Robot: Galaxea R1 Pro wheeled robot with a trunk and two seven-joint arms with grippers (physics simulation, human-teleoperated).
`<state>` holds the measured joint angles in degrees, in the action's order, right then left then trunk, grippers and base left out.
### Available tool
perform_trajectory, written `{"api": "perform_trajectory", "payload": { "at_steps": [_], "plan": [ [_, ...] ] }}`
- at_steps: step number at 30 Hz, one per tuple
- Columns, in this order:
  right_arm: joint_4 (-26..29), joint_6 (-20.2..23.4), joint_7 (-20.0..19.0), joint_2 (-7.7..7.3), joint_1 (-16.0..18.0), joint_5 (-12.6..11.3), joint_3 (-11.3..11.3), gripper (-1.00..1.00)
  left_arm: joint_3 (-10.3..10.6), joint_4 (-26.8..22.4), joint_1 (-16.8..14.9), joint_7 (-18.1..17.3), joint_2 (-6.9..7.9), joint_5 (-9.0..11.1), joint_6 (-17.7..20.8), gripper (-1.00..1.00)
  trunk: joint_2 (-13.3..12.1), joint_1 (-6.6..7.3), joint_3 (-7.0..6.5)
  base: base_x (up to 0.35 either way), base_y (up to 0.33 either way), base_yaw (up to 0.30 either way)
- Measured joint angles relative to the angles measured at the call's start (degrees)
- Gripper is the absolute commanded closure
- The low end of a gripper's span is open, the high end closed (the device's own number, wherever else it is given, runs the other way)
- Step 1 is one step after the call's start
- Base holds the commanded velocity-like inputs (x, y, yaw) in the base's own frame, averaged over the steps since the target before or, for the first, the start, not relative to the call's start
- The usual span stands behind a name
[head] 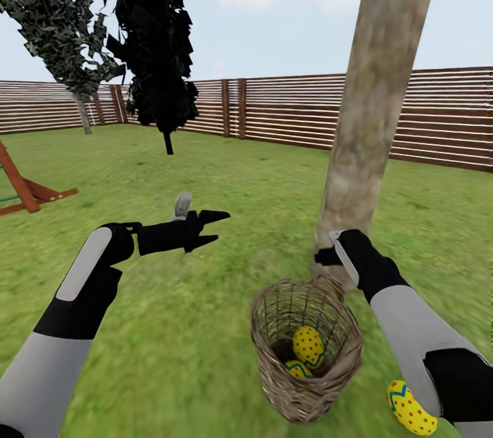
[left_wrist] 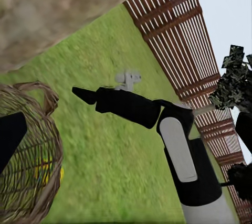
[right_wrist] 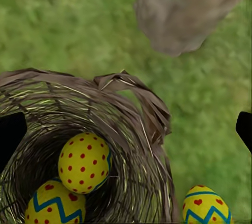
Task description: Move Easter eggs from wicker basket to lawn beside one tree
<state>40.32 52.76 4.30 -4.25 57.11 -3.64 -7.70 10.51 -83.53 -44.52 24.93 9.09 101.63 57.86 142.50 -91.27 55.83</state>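
Garden lawn [head: 205,171], 2 eggs [head: 308,345] in basket [head: 274,383], both grippers' fingers spread.

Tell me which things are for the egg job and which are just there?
For the job: two eggs in the basket, one egg on the grass, the big tree.
Just there: fence, dark tree, red wooden frame.

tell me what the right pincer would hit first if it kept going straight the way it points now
Probably the wicker basket: the right wrist view looks down into it at two Easter eggs, likely the rim or upper egg first. Depth is unclear.
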Motion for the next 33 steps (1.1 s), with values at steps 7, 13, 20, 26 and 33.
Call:
{"api": "perform_trajectory", "payload": {
  "at_steps": [7, 13, 20, 26, 33],
  "plan": [
    [-3.75, 0.0, 0.01, 1.71, -0.15, -0.03, 0.07, -1.0, -0.01, 0.0, 0.04, -0.02, 0.01, -0.01, 0.0, -1.0, 0.0, -0.01, -0.3, 0.155, 0.198, -0.206],
    [-5.47, 0.0, 0.03, 1.94, -0.46, 0.01, 0.09, -1.0, 0.01, -0.01, 0.08, -0.02, 0.06, -0.02, -0.01, -1.0, 0.0, -0.02, -0.33, 0.013, 0.013, -0.02],
    [-6.35, 0.15, 0.05, 2.03, -0.55, 0.08, 0.04, -1.0, 0.06, -0.01, 0.09, -0.02, 0.05, -0.02, -0.01, -1.0, 0.0, -0.02, -0.33, 0.0, 0.0, -0.001],
    [-8.12, 0.08, 0.0, 2.17, -0.55, 0.13, -0.01, -1.0, 0.07, -0.01, 0.05, -0.02, 0.02, -0.07, 0.01, -1.0, 0.73, -0.45, 0.25, 0.0, 0.0, 0.0],
    [-8.29, 0.1, -0.2, 4.12, -0.54, 0.21, -0.2, -1.0, 0.07, -0.01, 0.07, -0.02, 0.01, -0.01, -0.01, -1.0, 0.76, -0.5, 0.7, 0.0, 0.0, 0.0]
  ]
}}
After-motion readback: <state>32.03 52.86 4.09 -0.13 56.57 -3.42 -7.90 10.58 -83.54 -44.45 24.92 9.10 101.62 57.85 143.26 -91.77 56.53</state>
